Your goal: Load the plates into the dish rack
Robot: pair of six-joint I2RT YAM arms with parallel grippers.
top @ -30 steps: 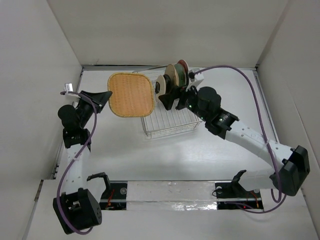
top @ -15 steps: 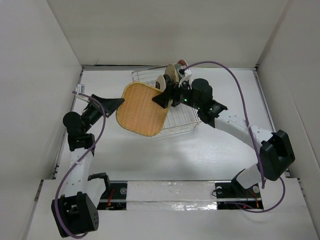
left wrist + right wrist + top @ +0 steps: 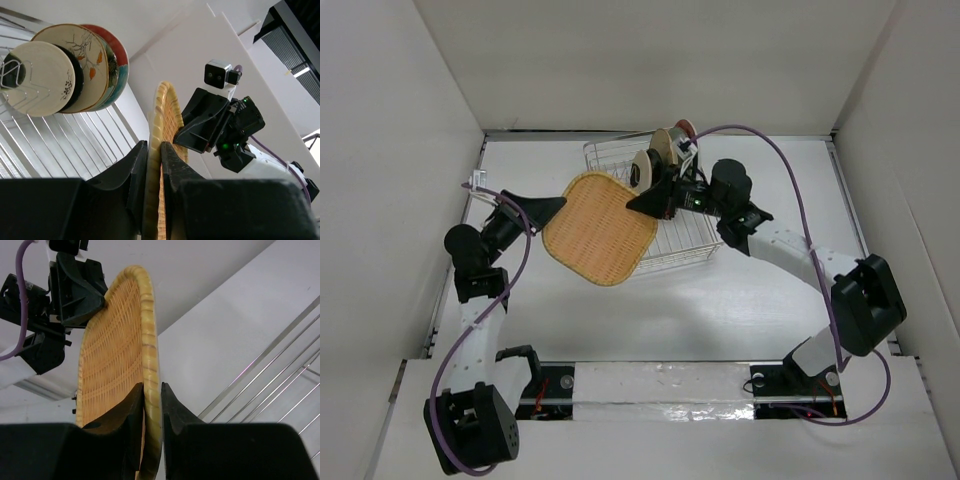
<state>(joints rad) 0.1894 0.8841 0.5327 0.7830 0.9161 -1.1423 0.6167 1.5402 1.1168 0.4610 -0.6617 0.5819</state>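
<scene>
While pinched on two rims at once, hangs as a shared load: orange woven plate (image 3: 598,228), clamped at its 9 o'clock rim by the left gripper (image 3: 548,208), jaws narrow on the braided edge, and at its 2 o'clock rim by the right gripper (image 3: 642,203), likewise closed tight on that edge in its own wrist view. Lies in the top view with most of its face turned up toward the camera, overlapping the 9 o'clock side of the dish rack (image 3: 685,238) and not yet down among the tines. Stands already loaded at the rack's 12 o'clock end: pale yellow plate (image 3: 40,80) nearest, then black plate (image 3: 78,75), cream floral plate (image 3: 92,55), teal plate (image 3: 115,75) and red plate (image 3: 117,45) farthest, all upright and packed face to face. Leaves bare tines from the rack's middle toward 5 o'clock, just at 3 o'clock of the orange plate's centre. Turns, by this reading, on one relation: rack axis running roughly 11 to 5 o'clock, woven face needing to stand along it, edge down, parallel to the stack. Puts the right gripper nearer, over the wires beside the stack, and the left one outside the rack wall at 9 o'clock. Calls probably for release by one side before tipping upright, given a turn limited by two opposed grips. Cannot tell the releasing side from these views.
</scene>
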